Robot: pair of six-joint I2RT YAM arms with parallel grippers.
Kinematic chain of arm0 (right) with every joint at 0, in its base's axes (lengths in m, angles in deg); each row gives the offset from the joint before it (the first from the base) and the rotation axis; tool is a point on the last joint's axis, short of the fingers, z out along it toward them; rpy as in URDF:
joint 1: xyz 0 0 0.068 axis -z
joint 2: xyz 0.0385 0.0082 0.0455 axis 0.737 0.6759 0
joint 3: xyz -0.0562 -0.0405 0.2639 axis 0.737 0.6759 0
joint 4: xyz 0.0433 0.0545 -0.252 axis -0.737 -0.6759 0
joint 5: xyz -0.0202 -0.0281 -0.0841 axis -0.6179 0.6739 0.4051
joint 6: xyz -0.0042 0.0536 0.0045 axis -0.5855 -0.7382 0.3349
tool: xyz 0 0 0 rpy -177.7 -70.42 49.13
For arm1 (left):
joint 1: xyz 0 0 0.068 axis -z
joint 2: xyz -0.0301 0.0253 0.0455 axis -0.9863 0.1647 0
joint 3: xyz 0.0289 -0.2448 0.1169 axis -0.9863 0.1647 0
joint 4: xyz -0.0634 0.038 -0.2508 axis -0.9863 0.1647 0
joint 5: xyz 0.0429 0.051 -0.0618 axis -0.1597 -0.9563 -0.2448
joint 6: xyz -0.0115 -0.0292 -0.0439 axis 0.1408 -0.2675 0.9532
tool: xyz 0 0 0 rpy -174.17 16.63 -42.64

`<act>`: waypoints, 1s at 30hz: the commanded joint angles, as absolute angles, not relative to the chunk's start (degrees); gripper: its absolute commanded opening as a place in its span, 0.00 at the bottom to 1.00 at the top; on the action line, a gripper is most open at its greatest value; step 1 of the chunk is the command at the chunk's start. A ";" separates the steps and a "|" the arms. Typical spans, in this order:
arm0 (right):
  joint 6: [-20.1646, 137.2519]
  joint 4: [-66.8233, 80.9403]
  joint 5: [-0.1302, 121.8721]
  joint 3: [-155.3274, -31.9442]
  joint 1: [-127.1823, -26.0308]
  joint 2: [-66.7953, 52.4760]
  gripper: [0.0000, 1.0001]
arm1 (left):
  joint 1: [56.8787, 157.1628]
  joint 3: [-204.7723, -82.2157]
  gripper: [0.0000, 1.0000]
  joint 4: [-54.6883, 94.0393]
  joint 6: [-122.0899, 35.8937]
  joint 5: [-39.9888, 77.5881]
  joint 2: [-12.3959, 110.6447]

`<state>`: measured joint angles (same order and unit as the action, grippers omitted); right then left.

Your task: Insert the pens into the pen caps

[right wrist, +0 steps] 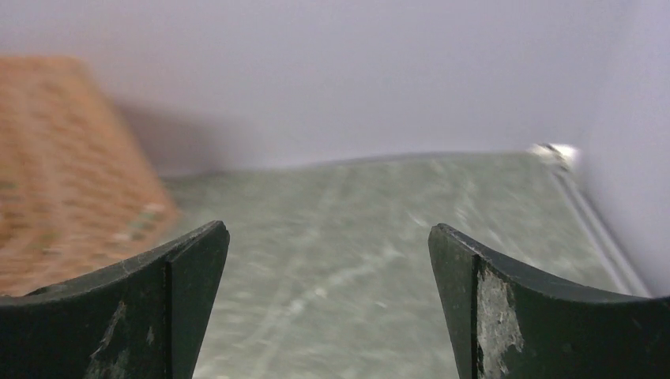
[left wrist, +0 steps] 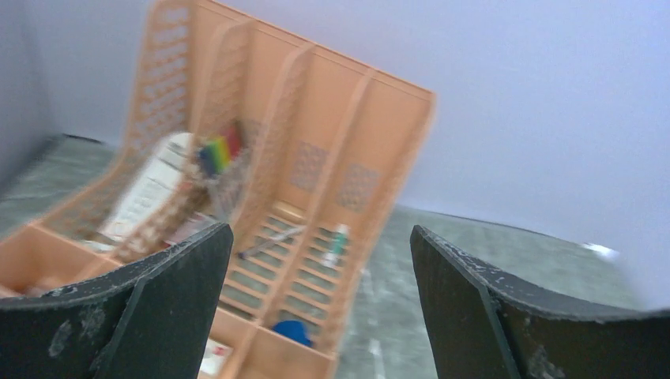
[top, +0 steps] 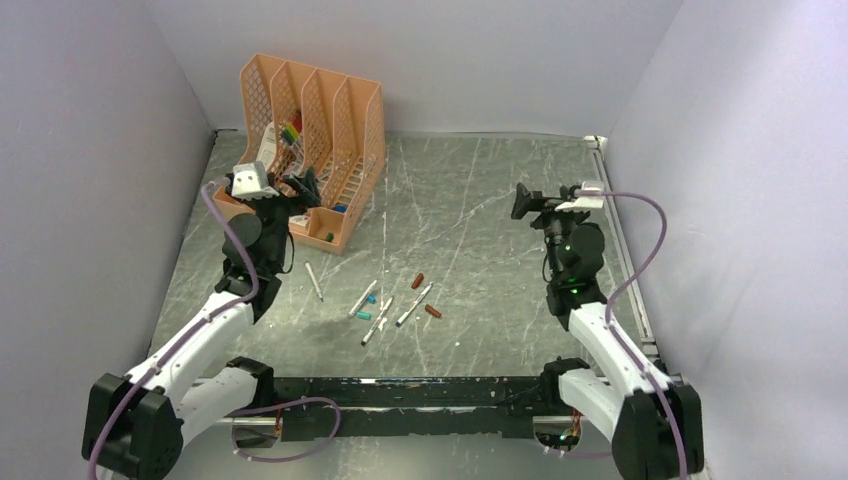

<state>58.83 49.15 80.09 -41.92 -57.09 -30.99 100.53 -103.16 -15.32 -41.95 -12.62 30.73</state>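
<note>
From above, four pens [top: 378,318] lie loose on the table [top: 480,200] between the arms. Two red caps [top: 433,311] and what look like two teal ones sit among them. The left gripper [top: 305,188] hangs raised beside the orange organizer [top: 368,140]. The right gripper [top: 522,200] hangs raised, well apart from the pens.

Left wrist: fingers [left wrist: 158,292] spread wide, nothing between them, organizer ahead.

Right wrist: fingers [right wrist: 158,300] spread wide, empty, blurred table beyond.
</note>
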 commanded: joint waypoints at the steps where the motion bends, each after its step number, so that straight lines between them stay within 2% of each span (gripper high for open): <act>1: 48.28 29.07 58.85 -48.12 -57.97 -37.67 1.00 | 100.74 -105.88 0.94 -1.96 -26.62 1.63 29.93; 3: 44.61 22.11 61.19 -51.17 -58.01 -39.30 1.00 | 99.71 -108.00 0.94 7.97 -18.16 -1.95 30.30; 5: 36.53 17.06 65.65 -52.96 -57.99 -40.66 1.00 | 96.58 -109.88 0.94 11.31 -19.30 8.23 32.36; 7: 34.35 17.60 63.16 -51.83 -57.96 -41.73 1.00 | 95.40 -112.07 0.94 13.98 -21.36 13.59 35.39; 8: 34.07 18.51 61.02 -51.16 -58.00 -41.98 0.96 | 95.38 -112.97 0.94 16.29 -22.20 15.39 36.82; 9: 33.47 18.79 59.38 -50.68 -58.02 -41.83 0.85 | 95.72 -113.64 0.94 17.20 -24.04 17.53 38.27; 10: 33.07 18.86 57.67 -50.26 -58.03 -41.47 0.81 | 96.98 -114.53 0.94 18.68 -24.71 17.62 39.63; 12: 33.08 19.77 53.92 -49.16 -58.02 -40.48 0.77 | 102.90 -117.10 0.94 21.67 -27.93 17.37 42.50; 16: 32.91 19.04 49.16 -47.33 -58.12 -37.88 0.73 | 119.06 -118.53 0.95 25.24 -33.86 7.67 44.49; 18: 33.58 18.32 48.91 -46.25 -58.31 -38.27 0.64 | 123.32 -117.04 0.95 25.95 -37.76 6.07 44.62; 21: 35.34 15.69 49.42 -45.62 -58.95 -38.62 0.35 | 125.84 -114.76 0.95 27.82 -37.48 3.35 45.26; 22: 35.99 14.15 49.99 -46.02 -59.63 -38.14 0.26 | 126.25 -114.22 0.88 28.09 -37.29 2.85 45.50; 23: 36.80 12.05 51.04 -46.67 -60.76 -37.27 0.19 | 126.71 -113.95 0.69 28.22 -37.16 2.27 45.69; 24: 37.55 9.52 52.76 -47.71 -62.57 -36.29 0.13 | 127.25 -113.96 0.56 28.40 -37.11 1.72 45.92; 25: 38.26 7.01 55.85 -49.08 -65.60 -35.04 0.07 | 127.83 -114.30 0.39 28.60 -37.29 1.40 46.20; 26: 38.65 4.00 59.60 -50.45 -68.91 -33.71 0.05 | 128.13 -114.90 0.31 28.84 -37.55 1.18 46.49; 27: 38.53 1.26 64.20 -52.08 -73.00 -32.19 0.06 | 128.29 -115.75 0.28 29.12 -37.91 0.82 46.82; 28: 37.56 -1.13 68.27 -53.49 -77.39 -30.71 0.14 | 128.50 -116.41 0.29 29.38 -38.31 0.41 47.18; 29: 36.03 -3.80 71.93 -54.99 -80.99 -29.24 0.32 | 128.62 -116.91 0.33 29.42 -38.82 0.28 47.53; 30: 34.36 -5.69 76.41 -56.58 -84.26 -27.67 0.44 | 128.82 -117.20 0.44 28.77 -39.76 1.06 47.87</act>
